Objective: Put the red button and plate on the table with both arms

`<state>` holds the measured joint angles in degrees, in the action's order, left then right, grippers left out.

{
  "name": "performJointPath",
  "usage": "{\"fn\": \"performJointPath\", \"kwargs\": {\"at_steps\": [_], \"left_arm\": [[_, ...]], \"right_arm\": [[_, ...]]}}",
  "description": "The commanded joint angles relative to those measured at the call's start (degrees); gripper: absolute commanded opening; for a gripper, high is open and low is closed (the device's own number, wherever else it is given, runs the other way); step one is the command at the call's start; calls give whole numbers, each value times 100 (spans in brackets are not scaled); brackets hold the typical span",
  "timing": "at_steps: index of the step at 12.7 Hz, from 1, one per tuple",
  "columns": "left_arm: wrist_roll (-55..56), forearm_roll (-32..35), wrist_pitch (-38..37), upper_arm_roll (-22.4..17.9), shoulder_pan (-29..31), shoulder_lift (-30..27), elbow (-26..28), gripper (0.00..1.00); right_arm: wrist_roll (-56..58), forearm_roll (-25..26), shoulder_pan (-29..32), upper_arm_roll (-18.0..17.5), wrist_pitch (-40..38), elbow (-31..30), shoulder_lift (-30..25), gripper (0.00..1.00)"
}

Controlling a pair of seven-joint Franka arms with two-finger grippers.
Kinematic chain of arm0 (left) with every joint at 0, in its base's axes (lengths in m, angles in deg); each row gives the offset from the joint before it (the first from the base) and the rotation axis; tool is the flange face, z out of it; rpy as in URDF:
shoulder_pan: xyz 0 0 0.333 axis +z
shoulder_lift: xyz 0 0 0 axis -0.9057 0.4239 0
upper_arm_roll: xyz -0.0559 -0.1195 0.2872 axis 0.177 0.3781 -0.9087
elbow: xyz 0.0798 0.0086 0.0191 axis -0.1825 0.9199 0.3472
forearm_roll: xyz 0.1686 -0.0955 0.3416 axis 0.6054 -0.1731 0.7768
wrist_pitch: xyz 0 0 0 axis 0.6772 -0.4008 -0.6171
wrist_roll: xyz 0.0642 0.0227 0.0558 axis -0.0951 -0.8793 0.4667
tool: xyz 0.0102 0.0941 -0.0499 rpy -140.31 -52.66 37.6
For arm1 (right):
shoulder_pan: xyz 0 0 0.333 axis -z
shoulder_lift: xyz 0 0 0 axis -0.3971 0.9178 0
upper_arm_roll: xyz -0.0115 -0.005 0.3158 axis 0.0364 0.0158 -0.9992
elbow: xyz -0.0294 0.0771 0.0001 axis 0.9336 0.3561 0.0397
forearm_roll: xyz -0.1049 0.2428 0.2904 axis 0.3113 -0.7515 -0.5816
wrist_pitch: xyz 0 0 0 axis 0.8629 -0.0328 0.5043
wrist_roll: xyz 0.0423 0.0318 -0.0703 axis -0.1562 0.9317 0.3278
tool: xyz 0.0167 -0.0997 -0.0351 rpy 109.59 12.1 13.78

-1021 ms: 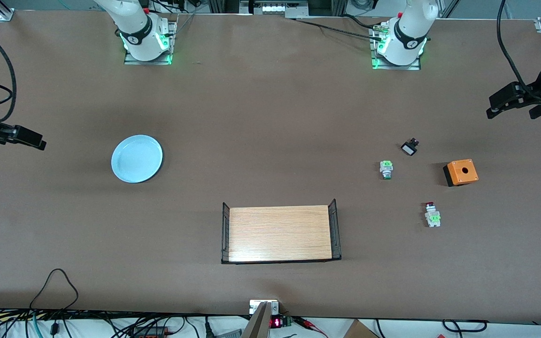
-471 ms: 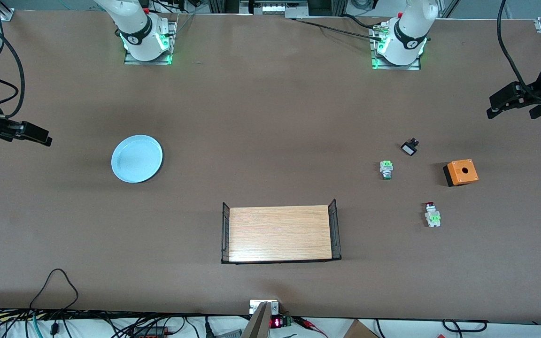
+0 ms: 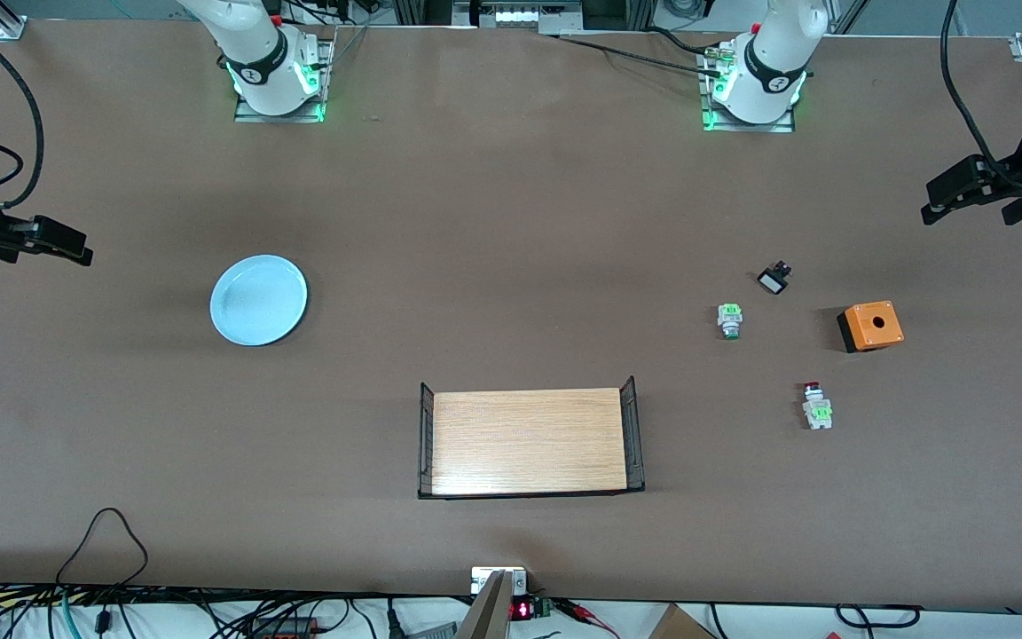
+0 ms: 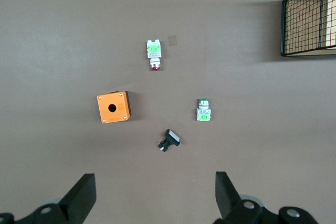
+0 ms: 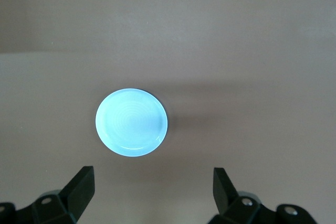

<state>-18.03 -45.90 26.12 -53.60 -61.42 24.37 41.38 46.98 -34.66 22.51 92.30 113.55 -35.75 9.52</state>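
**Both arms high and wide; plate and red button lay on the brown tabletop**

Left gripper (image 3: 950, 200) hung over the left arm's end of the table, fingers (image 4: 81, 198) spread wide, nothing between them. Right gripper (image 3: 63, 248) hung over the right arm's end, likewise spread wide and carrying nothing.

Pale blue plate (image 3: 259, 299) sat flat toward the right arm's end, well apart from the small wooden table (image 3: 529, 441) with black mesh ends. Red button (image 3: 815, 406) lay on its side toward the left arm's end, nearer the front camera than the orange box (image 3: 870, 326). The green button (image 3: 729, 320) and a black switch (image 3: 774, 280) lay near it.

Judgement: if "table" meant the wooden one, neither item was on it, and each arm would need to descend over its own item, the plate by its rim, the button across its narrow body. If the brown surface was meant, both already lay as asked. The scene fitted either reading.
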Motion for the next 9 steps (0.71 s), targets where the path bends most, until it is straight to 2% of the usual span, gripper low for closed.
{"fn": "performJointPath", "kwargs": {"at_steps": [1,9], "left_arm": [[-147,120,-93,14,37,39,-116,100],[-156,120,-93,14,46,22,-125,100]], "right_arm": [[-92,3,10,-17,-115,16,-92,100],[-101,2,10,-16,-378,157,-241,100]]}}
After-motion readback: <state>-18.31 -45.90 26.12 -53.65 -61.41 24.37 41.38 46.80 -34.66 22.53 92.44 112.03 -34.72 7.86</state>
